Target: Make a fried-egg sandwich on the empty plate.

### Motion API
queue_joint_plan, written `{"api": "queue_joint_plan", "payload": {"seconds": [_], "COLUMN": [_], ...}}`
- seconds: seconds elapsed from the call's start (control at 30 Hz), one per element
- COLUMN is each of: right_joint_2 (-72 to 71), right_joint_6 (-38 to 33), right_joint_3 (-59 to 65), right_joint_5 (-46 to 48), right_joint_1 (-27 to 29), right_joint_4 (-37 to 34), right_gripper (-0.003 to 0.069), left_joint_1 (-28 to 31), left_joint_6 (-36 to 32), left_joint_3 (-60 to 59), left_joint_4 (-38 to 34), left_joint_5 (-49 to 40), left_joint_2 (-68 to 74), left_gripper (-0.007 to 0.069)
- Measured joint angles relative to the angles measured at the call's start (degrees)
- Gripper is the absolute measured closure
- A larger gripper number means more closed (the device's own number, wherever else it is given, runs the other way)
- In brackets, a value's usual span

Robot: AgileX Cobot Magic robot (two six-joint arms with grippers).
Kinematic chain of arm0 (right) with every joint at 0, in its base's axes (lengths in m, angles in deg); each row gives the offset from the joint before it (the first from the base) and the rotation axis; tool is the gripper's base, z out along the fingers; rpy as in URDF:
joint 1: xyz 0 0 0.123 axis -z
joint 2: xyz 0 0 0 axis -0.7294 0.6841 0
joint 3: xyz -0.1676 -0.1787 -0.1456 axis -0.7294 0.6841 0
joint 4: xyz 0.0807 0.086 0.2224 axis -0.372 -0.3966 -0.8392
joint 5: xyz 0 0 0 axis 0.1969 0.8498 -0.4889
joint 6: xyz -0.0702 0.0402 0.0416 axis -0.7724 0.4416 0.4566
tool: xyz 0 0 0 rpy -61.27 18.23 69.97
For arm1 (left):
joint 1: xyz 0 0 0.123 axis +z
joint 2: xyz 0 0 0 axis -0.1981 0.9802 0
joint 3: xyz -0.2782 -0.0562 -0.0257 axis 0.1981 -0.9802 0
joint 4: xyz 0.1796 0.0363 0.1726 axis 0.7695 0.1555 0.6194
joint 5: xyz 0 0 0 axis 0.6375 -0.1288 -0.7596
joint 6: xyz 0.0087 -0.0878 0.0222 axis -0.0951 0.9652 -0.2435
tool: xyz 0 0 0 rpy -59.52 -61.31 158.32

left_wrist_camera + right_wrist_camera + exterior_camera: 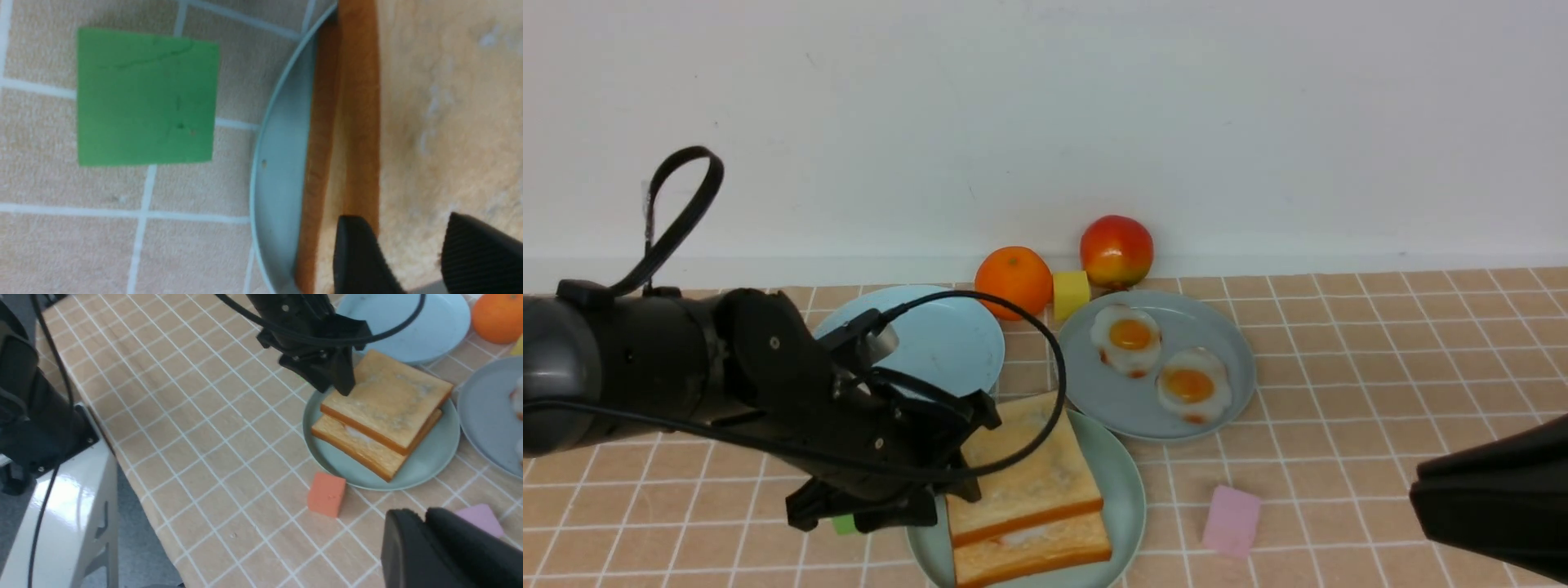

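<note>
Near the worktop's near edge, a green block (145,96) lies just beside the rim of the pale mint-green plate (1123,482). The left gripper (976,453) hovers at the left edge of the sandwich, its fingers (355,253) spread apart over the top toast (1029,465), gripping nothing. On that plate the top toast lies on the lower toast (1033,551), with a sliver of white egg (355,433) showing between them. A sky-blue plate (947,343) lies behind. Toward the far edge sit an orange (1014,282), a yellow block (1071,295) and an apple (1116,251), then a grey-blue plate (1225,343) bearing two fried eggs (1127,337). A pink block (1232,519) lies right of the sandwich. The right gripper (425,524) hangs near the right edge, its fingers close together; whether they meet cannot be told
</note>
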Motion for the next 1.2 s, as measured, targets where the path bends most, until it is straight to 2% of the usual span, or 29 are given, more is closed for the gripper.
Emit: {"api": "queue_joint_plan", "payload": {"seconds": [0.13,0.2,0.33,0.6,0.83,0.93,1.2], "right_joint_2": [0.0,-0.2,-3.2,-20.5,-34.5,-38.3,-38.5], "right_joint_6": [5.1,11.1,18.0,19.5,19.5,19.5,19.8], "right_joint_3": [0.0,0.0,2.6,15.4,23.7,25.1,25.1], "right_joint_5": [0.3,1.4,2.2,-0.7,-1.1,-0.6,-0.6], "right_joint_1": [0.0,0.0,0.0,0.0,0.0,0.0,0.0], "right_joint_4": [2.7,5.4,7.7,7.8,7.6,7.4,7.4], "right_gripper": [0.0566,0.0563,0.0559,0.0555,0.0616,0.0671,0.0673], "left_joint_1": [0.0,0.0,0.0,0.0,0.0,0.0,0.0], "left_joint_6": [-3.4,-6.2,-8.7,-9.4,-8.3,-5.8,-5.4], "left_joint_3": [0.0,0.0,0.0,-2.6,-12.6,-18.3,-20.3], "left_joint_4": [0.4,0.4,0.4,1.0,1.4,1.7,1.9], "left_joint_5": [-1.7,-2.8,-6.5,-16.9,-24.1,-26.6,-26.8], "left_joint_2": [-2.2,-5.8,-13.4,-36.9,-58.2,-68.2,-76.2], "left_gripper": [0.0308,0.0333,0.0427,0.0638,0.0638,0.0638,0.0638]}}
